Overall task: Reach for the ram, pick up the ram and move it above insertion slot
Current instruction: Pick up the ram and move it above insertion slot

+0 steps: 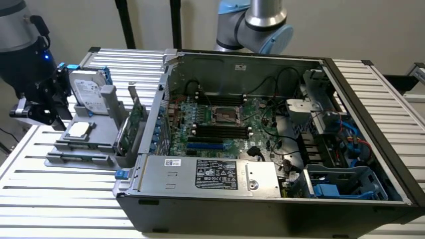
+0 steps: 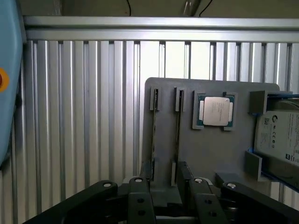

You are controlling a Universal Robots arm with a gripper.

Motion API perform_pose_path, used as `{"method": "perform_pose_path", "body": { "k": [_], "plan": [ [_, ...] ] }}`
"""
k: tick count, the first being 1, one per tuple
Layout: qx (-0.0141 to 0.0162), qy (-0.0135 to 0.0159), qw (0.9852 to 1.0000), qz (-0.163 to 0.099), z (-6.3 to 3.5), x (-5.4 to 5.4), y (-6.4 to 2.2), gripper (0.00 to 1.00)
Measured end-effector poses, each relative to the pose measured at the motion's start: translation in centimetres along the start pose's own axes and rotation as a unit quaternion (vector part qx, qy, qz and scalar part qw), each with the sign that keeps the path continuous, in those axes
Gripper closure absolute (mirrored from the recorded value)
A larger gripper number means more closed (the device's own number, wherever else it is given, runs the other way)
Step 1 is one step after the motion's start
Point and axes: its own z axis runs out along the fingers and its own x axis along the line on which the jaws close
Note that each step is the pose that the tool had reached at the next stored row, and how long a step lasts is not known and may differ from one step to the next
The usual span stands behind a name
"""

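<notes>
My gripper [image 2: 164, 179] hangs open above the grey holder plate [image 2: 219, 154], its two dark fingers [image 2: 140, 198] apart with nothing between them. Just beyond the fingertips, the ram [image 2: 177, 135] shows edge-on as a thin dark strip standing in one of the plate's two narrow slots. In the exterior view the gripper [image 1: 41, 108] is at the far left, over the holder plate [image 1: 63, 160] outside the open computer case [image 1: 265, 204]. The motherboard's long black insertion slots [image 1: 219, 130] lie inside the case, well to the exterior view's right of the gripper.
On the holder also sit a silver processor chip [image 2: 216, 111], a silver hard drive [image 2: 280, 135] and a wider green card [image 1: 136, 124] standing against the case wall. A ribbed metal table [image 2: 84, 116] lies under everything. Cables and a power supply [image 1: 212, 175] crowd the case.
</notes>
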Motion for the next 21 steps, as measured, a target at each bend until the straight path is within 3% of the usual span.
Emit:
{"method": "perform_pose_path", "body": {
  "k": [21],
  "plan": [
    [-0.0001, 0.0001, 1.0000, 0.000, 3.82, 0.6, -0.10, 0.64]
  ]
}}
